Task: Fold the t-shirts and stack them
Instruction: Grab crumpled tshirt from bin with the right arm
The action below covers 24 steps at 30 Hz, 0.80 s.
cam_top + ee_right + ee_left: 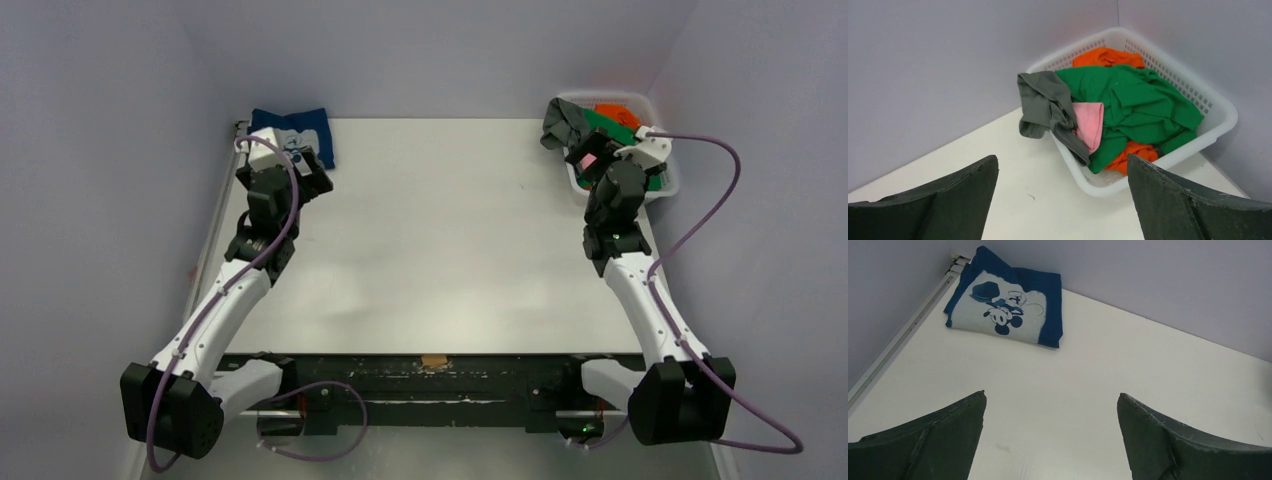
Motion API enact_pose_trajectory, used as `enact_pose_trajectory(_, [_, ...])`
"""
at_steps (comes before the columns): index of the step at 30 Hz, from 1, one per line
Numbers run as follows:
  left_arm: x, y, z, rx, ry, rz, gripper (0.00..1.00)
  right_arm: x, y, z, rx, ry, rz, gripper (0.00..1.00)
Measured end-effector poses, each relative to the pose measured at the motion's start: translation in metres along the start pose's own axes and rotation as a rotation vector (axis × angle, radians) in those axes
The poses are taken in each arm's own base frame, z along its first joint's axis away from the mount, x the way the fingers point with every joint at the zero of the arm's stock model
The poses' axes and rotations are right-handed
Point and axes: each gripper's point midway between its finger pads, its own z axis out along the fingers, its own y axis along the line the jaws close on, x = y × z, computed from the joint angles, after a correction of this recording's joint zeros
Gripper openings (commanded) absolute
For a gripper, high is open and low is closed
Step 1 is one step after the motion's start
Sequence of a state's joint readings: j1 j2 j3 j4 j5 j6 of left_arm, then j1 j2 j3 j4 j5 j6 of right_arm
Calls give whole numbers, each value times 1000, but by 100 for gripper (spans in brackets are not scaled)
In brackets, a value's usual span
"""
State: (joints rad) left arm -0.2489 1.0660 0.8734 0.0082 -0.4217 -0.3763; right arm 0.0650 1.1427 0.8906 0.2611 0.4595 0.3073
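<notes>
Jaws wide and empty on both: your left gripper [1052, 402] faces the folded navy tee [1008, 310] ahead, the stack's likely base, your right gripper [1062, 165] the grey tee [1045, 100] overhanging the basket [1175, 157].

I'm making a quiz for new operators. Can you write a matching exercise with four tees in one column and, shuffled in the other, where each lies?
Tees
1. navy tee
2. grey tee
3. green tee
4. orange tee

Places
A. top of the pile in the basket
B. folded on the table, far left corner
C. mostly buried in the basket
D. draped over the basket's rim

Pairs: 1-B, 2-D, 3-A, 4-C
</notes>
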Motion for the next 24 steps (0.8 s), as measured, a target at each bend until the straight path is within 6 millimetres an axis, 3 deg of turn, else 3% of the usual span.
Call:
enact_pose_trajectory(3, [5,8,-3,-26,4,1,100,27,-2,17,39,91,-63,99])
enact_pose_trajectory(6, [5,10,-3,-40,1,0,100,37,2,40,70,148,-129,99])
enact_pose_trajectory(13, [2,12,1,-60,-18,-2,100,38,31,136,86,231,-197,98])
enact_pose_trajectory(17, [8,13,9,-78,-9,14,100,64,35,182,73,282,-222,91])
enact_pose_trajectory(21, [14,16,15,-96,6,38,100,99,35,219,27,350,-241,76])
enact_pose_trajectory(24, [15,16,16,-99,6,40,100,121,33,237,3,391,-263,70])
